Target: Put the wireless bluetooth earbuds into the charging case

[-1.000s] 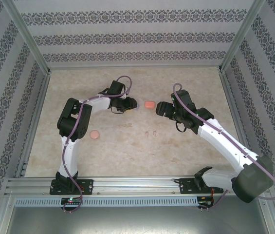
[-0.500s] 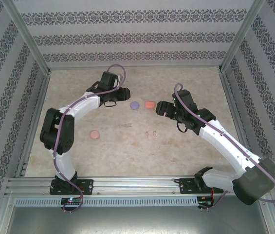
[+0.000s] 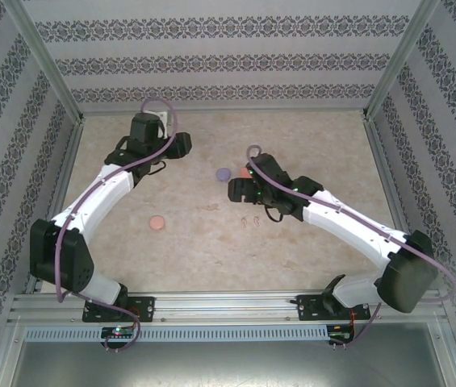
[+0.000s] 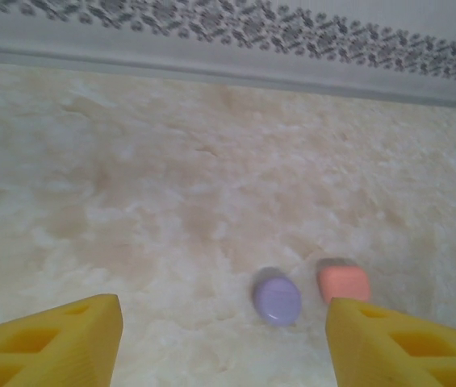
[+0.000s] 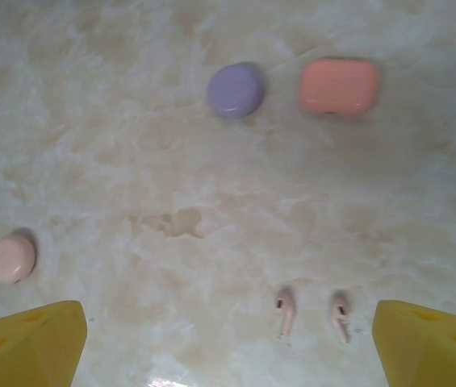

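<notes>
Shows two pinkish earbuds (image 5: 286,311) lying side by side, not touching, near the middle of the tabletop (image 3: 308,137), close by the right gripper (image 5: 228,347), its fingers spread wide and empty. Places a purple case (image 5: 236,90) and an orange-red case (image 5: 338,85) beyond them toward the far edge, and a pink round case (image 5: 13,258) leftward. Puts the left gripper (image 4: 223,347), likewise spread and empty, near the far left corner. Looks like the reach for the pink round case; probably calls for lowering, centring and pinching it.
</notes>
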`<state>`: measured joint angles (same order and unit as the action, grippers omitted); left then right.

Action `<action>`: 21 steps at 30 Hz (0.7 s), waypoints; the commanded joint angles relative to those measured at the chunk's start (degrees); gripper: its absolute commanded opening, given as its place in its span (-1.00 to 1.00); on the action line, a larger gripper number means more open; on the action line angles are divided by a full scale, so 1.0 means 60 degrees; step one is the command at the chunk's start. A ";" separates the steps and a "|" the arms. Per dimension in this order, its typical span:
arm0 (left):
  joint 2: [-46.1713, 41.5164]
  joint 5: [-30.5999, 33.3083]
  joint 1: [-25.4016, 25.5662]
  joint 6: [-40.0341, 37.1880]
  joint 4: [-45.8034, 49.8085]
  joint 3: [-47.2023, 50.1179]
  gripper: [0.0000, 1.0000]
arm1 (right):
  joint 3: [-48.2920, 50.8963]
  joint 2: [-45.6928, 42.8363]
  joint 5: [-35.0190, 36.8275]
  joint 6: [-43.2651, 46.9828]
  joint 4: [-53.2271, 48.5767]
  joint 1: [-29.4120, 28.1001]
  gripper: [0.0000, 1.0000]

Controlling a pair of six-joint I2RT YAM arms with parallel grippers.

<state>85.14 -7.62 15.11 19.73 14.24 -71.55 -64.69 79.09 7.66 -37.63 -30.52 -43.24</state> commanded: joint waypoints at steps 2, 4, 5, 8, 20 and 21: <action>-0.0804 0.0317 -0.0594 0.0026 0.0019 0.0298 0.52 | -0.0858 0.0761 0.0399 0.0005 -0.0078 -0.0759 0.83; -0.1068 0.0289 -0.0836 0.0166 0.0015 0.0391 0.71 | -0.1207 0.1203 0.0347 0.0190 -0.0117 -0.1051 0.83; -0.1182 0.0268 -0.0992 0.0298 0.0015 0.0429 0.72 | -0.1384 0.1440 0.0256 0.0314 -0.0085 -0.1201 0.83; -0.1435 0.0452 -0.1377 0.0811 0.0163 0.0453 0.99 | -0.2006 0.2162 0.0026 0.0705 -0.0135 -0.1549 0.83; -0.1942 0.2152 -0.2467 0.2342 0.1397 0.0021 0.99 | -0.5068 0.5690 -0.0267 0.2472 -0.0351 -0.2888 0.82; -0.1997 0.2309 -0.2540 0.2457 0.1455 0.0019 0.99 | -0.5285 0.5947 -0.0323 0.2528 -0.0401 -0.2920 0.82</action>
<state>75.99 0.08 1.08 30.15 19.79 -69.60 -92.90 111.81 6.39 -25.96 -31.27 -59.92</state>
